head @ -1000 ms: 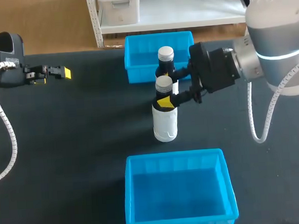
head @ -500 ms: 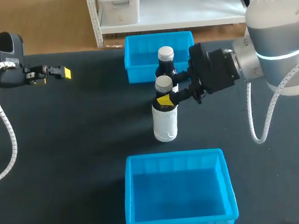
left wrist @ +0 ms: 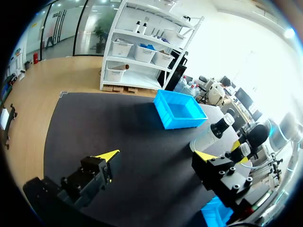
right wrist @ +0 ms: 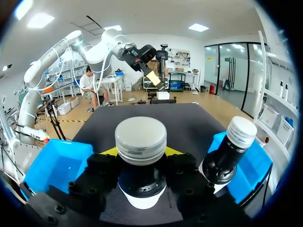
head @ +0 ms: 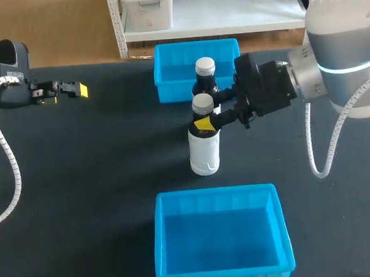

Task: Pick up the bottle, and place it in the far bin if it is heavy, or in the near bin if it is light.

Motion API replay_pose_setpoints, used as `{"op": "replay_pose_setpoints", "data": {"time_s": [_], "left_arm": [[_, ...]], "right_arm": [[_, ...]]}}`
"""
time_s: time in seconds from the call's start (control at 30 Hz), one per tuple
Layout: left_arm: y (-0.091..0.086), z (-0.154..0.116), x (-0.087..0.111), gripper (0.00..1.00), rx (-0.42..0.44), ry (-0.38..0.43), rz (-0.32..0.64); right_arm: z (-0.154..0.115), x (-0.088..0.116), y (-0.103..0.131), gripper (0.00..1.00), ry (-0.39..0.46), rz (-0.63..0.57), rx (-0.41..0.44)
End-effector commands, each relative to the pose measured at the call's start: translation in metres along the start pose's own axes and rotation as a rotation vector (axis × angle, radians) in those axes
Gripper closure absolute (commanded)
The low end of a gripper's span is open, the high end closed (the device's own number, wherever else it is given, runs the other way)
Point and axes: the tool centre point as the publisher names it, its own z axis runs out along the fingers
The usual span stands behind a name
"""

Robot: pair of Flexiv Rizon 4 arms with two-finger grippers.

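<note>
Two white bottles with dark necks and silver caps stand mid-table. The front bottle (head: 204,147) is between the bins, and my right gripper (head: 204,123) is shut on its neck, coming in from the right. In the right wrist view the front bottle (right wrist: 141,176) sits upright between the gripper's (right wrist: 142,153) black fingers, both pressing its neck. The second bottle (head: 205,82) (right wrist: 226,158) stands just behind, in front of the far bin (head: 167,58). The near bin (head: 221,237) holds nothing. My left gripper (head: 75,90) (left wrist: 158,156) hangs open at the far left, holding nothing.
The second bottle stands close to my right gripper's far finger. In the left wrist view the far bin (left wrist: 182,109) and both bottles (left wrist: 210,137) lie well ahead of the gripper. Black tabletop (head: 99,169) stretches between my left arm and the bottles.
My right gripper's fingers have closed in on the front bottle's neck. The bottle stands where it was, and the left arm has not moved.
</note>
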Motion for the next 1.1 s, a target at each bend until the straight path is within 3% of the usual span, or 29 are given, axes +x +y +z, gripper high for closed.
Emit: {"op": "replay_pose_setpoints", "data": {"time_s": [0.03, 0.57, 1.1], "left_arm": [[0.000, 0.000, 0.000, 0.00, 0.000, 0.000, 0.000], [0.000, 0.000, 0.000, 0.00, 0.000, 0.000, 0.000], [0.000, 0.000, 0.000, 0.00, 0.000, 0.000, 0.000]], "right_arm": [[-0.001, 0.000, 0.000, 1.00, -0.007, -0.002, 0.002], [-0.015, -0.017, -0.001, 1.00, -0.014, -0.033, 0.006], [-0.075, -0.012, -0.007, 1.00, 0.004, -0.015, 0.071]]}}
